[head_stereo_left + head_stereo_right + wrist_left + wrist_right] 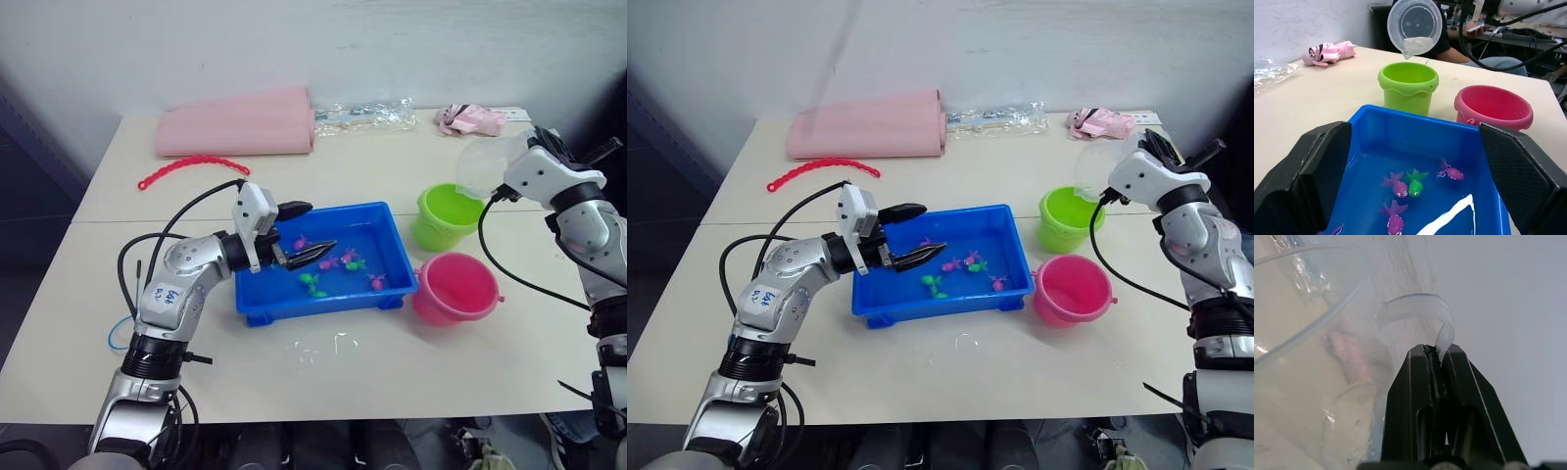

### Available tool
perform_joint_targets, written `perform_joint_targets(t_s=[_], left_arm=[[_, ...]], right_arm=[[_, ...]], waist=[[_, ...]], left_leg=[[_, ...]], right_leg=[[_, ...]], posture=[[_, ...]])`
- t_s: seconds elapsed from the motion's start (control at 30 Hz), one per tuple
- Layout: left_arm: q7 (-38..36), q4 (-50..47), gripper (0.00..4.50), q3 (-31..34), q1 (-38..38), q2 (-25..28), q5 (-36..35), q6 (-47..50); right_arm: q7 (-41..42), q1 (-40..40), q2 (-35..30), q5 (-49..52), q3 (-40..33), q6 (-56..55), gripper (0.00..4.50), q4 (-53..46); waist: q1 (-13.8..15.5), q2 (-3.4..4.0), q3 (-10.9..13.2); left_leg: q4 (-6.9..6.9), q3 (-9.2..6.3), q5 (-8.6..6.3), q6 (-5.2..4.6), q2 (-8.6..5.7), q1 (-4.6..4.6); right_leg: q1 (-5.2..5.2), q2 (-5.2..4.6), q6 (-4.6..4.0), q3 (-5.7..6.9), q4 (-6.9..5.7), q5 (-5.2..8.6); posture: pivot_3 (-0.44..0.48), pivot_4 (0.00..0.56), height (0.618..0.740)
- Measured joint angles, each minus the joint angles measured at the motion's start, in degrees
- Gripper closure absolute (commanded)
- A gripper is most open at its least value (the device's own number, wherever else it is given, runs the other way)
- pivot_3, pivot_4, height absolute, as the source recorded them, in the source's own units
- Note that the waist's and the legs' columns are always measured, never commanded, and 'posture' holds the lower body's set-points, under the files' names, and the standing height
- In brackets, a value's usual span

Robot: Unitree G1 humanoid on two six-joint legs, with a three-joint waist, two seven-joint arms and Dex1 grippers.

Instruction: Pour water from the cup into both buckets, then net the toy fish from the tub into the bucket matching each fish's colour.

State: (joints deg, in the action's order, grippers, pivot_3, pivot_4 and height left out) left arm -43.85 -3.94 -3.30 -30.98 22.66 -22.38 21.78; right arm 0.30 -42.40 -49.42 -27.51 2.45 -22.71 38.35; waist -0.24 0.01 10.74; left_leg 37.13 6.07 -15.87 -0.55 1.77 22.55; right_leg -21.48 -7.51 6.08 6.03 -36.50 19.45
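Cup [1414,27] tipped over the green bucket [1408,87]
Right gripper [1436,355] pinches its handle — left gripper [302,235] spread wide over the tub [392,284].

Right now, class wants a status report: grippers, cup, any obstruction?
Right gripper shut on cup handle, tipped over green bucket. Left gripper open over tub. Nothing blocking.

The tub [257,299] has bare surface [323,377] in front; both buckets [454,289] crowd its right end, seemingly touching, and the cup [1414,24] hangs above them.
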Motion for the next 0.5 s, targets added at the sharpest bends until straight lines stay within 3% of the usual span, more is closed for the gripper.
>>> perform_joint_targets(t_s=[0.5], left_arm=[[0.5, -0.4, 0.00, 0.5, 0.2, 0.1, 0.0, 0.0]], right_arm=[[-3.3, -2.4, -4.2, -7.4, 4.7, -5.5, 4.47, 4.0]], waist=[[0.0, 0.00, 0.0]], left_leg=[[-0.01, 0.00, 0.00, 0.00, 0.00, 0.01]], right_leg=[[-0.01, 0.00, 0.00, 0.00, 0.00, 0.00]], posture=[[0.000, 0.150, 0.740]])
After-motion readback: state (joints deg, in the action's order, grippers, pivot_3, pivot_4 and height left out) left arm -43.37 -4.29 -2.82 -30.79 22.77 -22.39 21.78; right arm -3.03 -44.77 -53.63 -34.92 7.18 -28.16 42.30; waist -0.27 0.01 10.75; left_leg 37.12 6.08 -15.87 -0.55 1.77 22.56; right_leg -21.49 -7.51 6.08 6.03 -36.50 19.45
